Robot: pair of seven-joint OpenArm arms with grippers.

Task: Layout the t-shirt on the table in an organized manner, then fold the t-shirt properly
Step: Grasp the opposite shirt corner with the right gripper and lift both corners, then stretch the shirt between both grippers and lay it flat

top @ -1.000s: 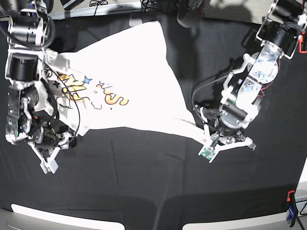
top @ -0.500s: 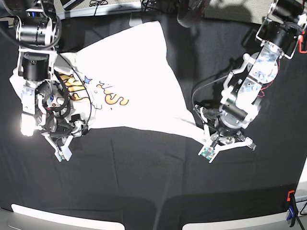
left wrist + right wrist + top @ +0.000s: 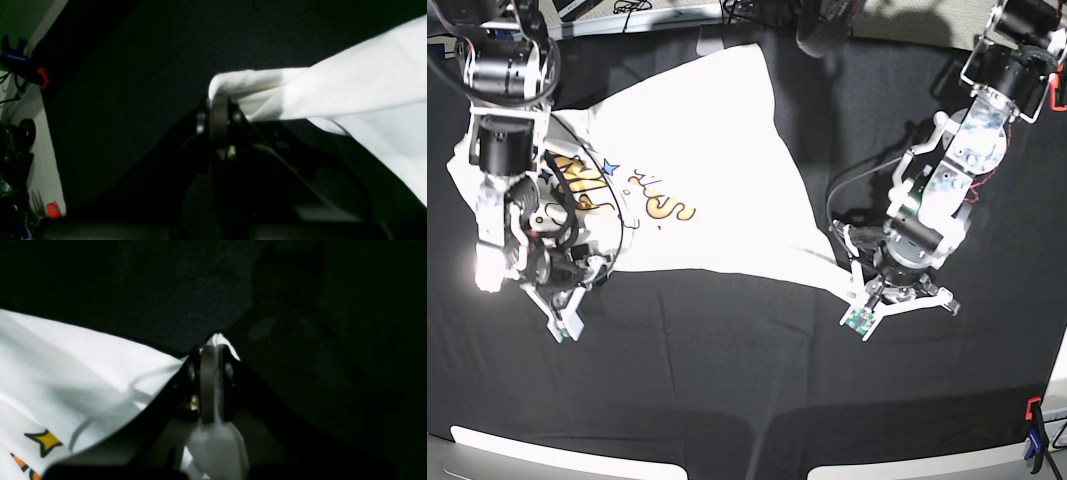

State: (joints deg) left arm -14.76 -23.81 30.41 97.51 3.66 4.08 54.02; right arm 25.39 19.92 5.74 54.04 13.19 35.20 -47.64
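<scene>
On the black bench [image 3: 727,380] the t-shirt [image 3: 707,150] is lying half spread, and the right end effector [image 3: 213,350] is now clamping a corner it only hovered by; the left end effector [image 3: 218,100] is still pinching the opposite corner, ready for stretching.

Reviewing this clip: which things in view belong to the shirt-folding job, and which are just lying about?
Part of the job:
- t-shirt, spread partly on the table
- left pincer, shut on a plain white corner of the shirt
- right pincer, shut on a shirt edge near the print

Just lying about:
- clamp at the table's edge
- cables beyond the far edge
</scene>
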